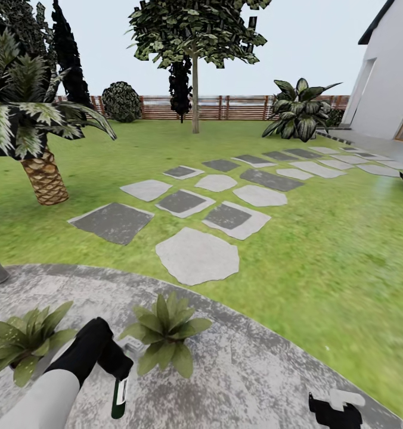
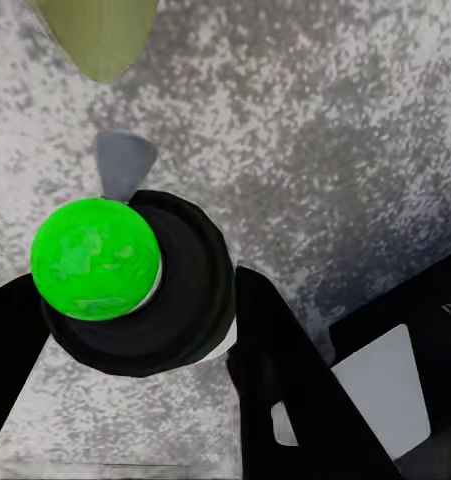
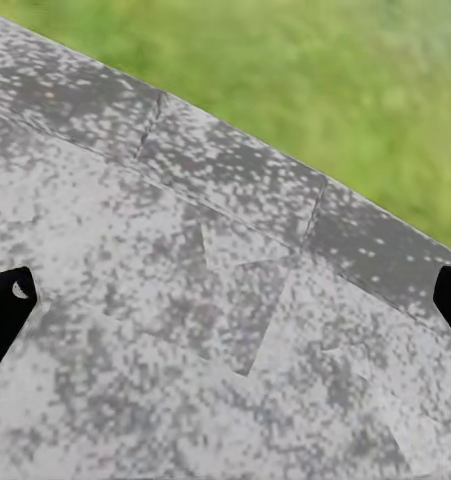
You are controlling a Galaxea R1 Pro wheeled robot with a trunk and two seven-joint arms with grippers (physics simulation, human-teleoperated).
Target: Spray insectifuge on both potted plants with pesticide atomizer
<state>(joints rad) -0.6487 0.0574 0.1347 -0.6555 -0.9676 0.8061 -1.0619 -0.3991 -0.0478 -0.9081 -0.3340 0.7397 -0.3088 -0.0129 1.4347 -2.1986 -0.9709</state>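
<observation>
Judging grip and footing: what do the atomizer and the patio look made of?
The pesticide atomizer looks like smooth, slightly glossy plastic: dark body, bright green tip, white label. The patio looks like rough mottled grey stone or concrete, speckled, with faint slab seams.

The left arm (image 1: 58, 381) is stretched forward and low, white forearm into black wrist, with the left gripper (image 2: 135, 330) clamped on the pesticide atomizer (image 1: 119, 396), a finger on each side. The right gripper (image 1: 335, 408) is kept low at the side, jaws spread wide, nothing held.
</observation>
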